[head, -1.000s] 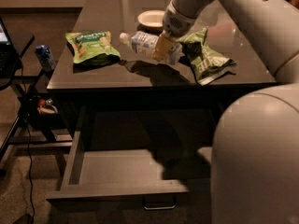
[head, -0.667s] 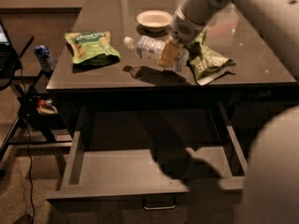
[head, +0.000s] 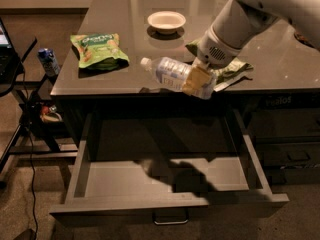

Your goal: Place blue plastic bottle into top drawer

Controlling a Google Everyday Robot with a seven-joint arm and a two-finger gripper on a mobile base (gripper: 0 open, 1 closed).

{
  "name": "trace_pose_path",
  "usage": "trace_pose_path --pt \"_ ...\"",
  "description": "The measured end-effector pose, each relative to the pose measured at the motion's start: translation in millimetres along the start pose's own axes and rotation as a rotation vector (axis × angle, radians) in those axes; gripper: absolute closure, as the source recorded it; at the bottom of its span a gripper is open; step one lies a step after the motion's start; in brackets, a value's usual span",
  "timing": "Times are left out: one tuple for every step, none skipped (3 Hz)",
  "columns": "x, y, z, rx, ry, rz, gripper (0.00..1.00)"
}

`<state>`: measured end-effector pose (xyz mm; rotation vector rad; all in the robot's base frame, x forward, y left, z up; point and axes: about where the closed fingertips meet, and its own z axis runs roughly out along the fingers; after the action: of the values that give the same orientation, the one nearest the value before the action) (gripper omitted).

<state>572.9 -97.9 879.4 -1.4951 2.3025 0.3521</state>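
Note:
My gripper [head: 199, 82] is shut on the blue plastic bottle [head: 167, 73], a clear bluish bottle with a white cap pointing left. It holds the bottle lying sideways in the air at the cabinet's front edge, above the back of the open top drawer [head: 165, 176]. The drawer is pulled out wide, dark grey, with a small metal loop handle [head: 171, 219] on its front panel. The bottle's shadow falls on the drawer floor.
On the glossy cabinet top [head: 125, 14] lie a green snack bag [head: 97, 47] at the left, a white bowl [head: 166, 21] at the back and another green bag [head: 227, 69] partly under my arm. A small dark blue can [head: 48, 62] stands left of the cabinet, beside a stand with cables.
My gripper has carried the bottle forward from over the cabinet top to its front edge, above the open drawer. My arm covers less of the right side.

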Motion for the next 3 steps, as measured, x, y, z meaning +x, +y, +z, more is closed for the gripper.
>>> trace_pose_path --pt "0 0 0 0.000 0.000 0.000 1.00" --pt "2 18 -1 -0.006 -0.001 0.002 1.00" --pt "19 76 15 -0.049 -0.027 0.058 1.00"
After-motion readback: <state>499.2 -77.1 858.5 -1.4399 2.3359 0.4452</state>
